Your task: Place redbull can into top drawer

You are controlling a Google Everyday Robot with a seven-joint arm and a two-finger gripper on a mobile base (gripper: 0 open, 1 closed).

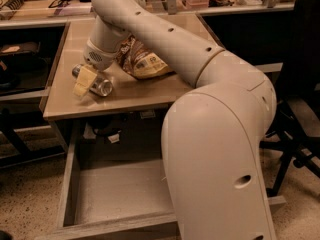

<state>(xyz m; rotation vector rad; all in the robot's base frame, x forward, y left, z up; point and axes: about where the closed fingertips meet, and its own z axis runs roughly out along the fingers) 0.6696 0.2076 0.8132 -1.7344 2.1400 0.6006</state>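
Countertop, redbull can lying at claw, grip unclear, top drawer pulled open below

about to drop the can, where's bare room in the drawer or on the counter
The top drawer bottom is bare from its left wall to the robot's arm. On the counter, the front strip right of the redbull can is free. Crowded: the gripper sits at the can, snack bag just behind.

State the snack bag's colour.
Snack bag: brown and cream, camera view, behind the gripper at the redbull can.
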